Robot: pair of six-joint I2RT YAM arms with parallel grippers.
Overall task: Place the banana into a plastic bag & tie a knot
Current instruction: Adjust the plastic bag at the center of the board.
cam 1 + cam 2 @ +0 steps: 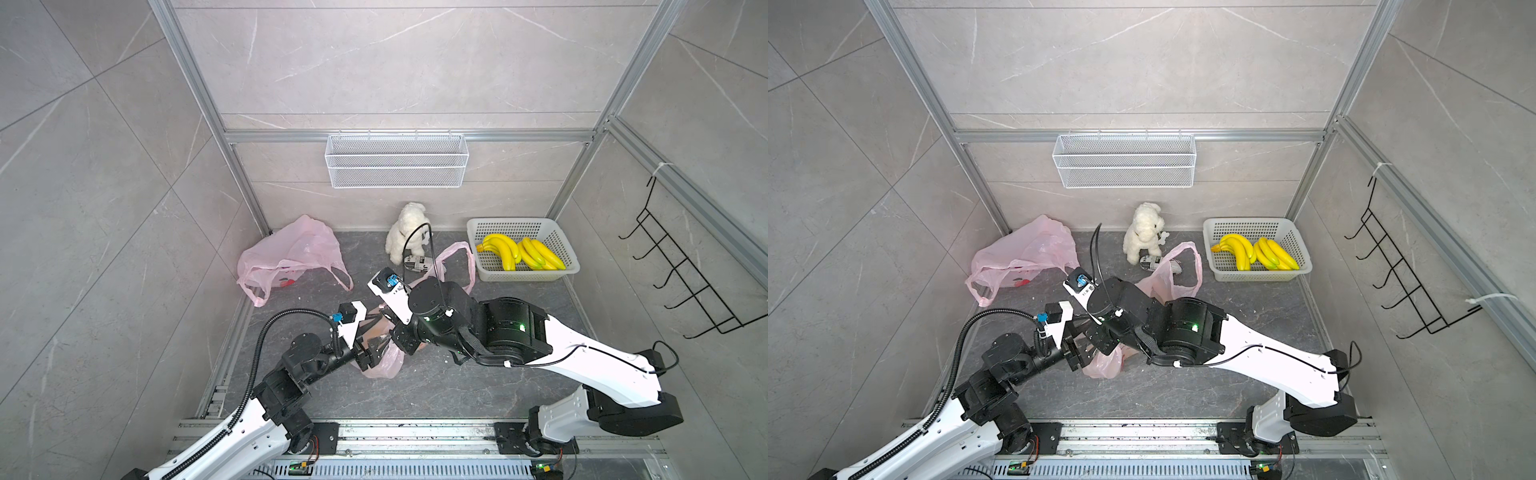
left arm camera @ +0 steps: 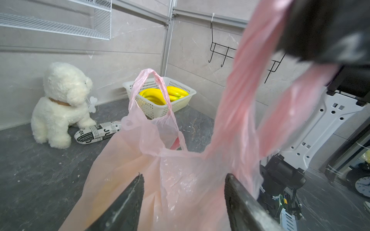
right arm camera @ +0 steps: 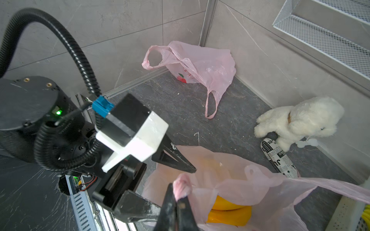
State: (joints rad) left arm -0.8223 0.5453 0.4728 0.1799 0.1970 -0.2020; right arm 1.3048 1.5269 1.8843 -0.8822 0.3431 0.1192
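The pink plastic bag [image 1: 382, 362] lies mid-floor under both grippers. Through its mouth the yellow banana [image 3: 228, 214] shows inside, in the right wrist view. My right gripper [image 3: 178, 197] is shut on one bunched handle [image 3: 181, 187] and holds it up taut; the left wrist view shows that handle [image 2: 250, 80] stretched. The other handle [image 2: 152, 80] stands up loose. My left gripper [image 2: 184, 175] is open, its two fingers either side of the bag's upper part and gripping nothing. In a top view the two grippers meet over the bag [image 1: 1102, 363].
A second pink bag [image 1: 291, 257] lies at the back left. A white plush dog [image 1: 405, 232] and a printed roll [image 1: 415, 264] sit at the back. A white basket [image 1: 511, 222] holds more bananas [image 1: 503, 249]. A wire shelf [image 1: 397, 162] and a hook rack [image 1: 685, 282] hang on the walls.
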